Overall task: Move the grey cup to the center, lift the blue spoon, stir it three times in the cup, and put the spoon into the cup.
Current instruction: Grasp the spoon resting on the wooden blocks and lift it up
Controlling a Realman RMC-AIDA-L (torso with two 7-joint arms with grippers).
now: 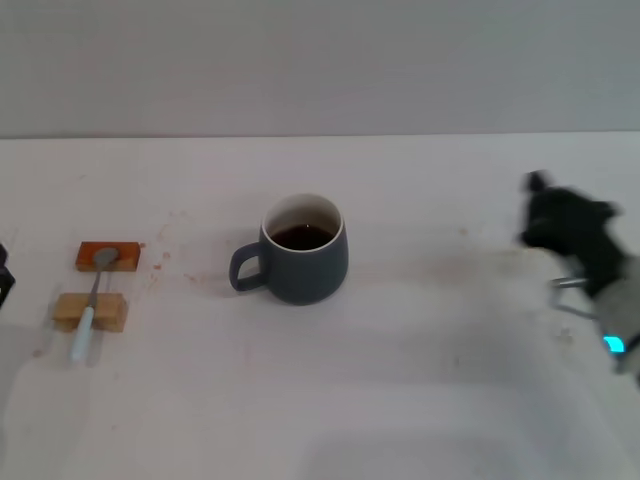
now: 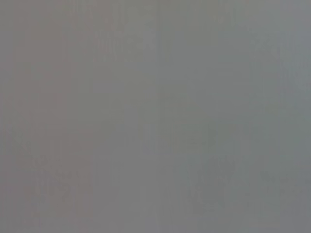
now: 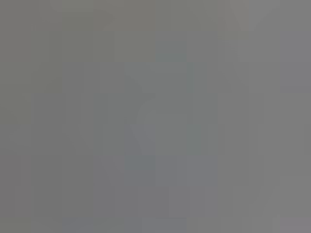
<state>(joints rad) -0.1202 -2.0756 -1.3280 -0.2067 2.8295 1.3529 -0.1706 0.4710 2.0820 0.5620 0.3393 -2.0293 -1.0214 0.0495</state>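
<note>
Head view: cup (image 1: 304, 250) sits upright on the table (image 1: 420, 400), roughly mid-table, handle pointing to the robot's left, dark liquid inside. Looks already about centred, so I'd judge the move step done or nearly so. Spoon (image 1: 92, 303) lies well to the left of the cup, bowl on the orange-brown block (image 1: 108, 256), handle across the tan block (image 1: 91, 311), handle tip hanging past it toward the robot. The blocks prop it off the table, presumably so fingers can get under or around the handle for a clean pick.

Right gripper (image 1: 560, 235) is at the right side of the table, well apart from the cup, holding nothing that I can see. It's blurred, so whether the claw is released or clenched: cannot tell. Left gripper (image 1: 4, 278) only shows as a dark sliver at the left edge, near the spoon blocks; claw state: cannot tell. It's on the spoon's side, so likely the one to do the lift.

Left wrist view: flat grey, nothing readable.

Right wrist view: same, flat grey, no cup, spoon or fingers visible.

Next step by my read: spoon pick. Thin handle, so grip alignment matters; blocks may shift if nudged.
</note>
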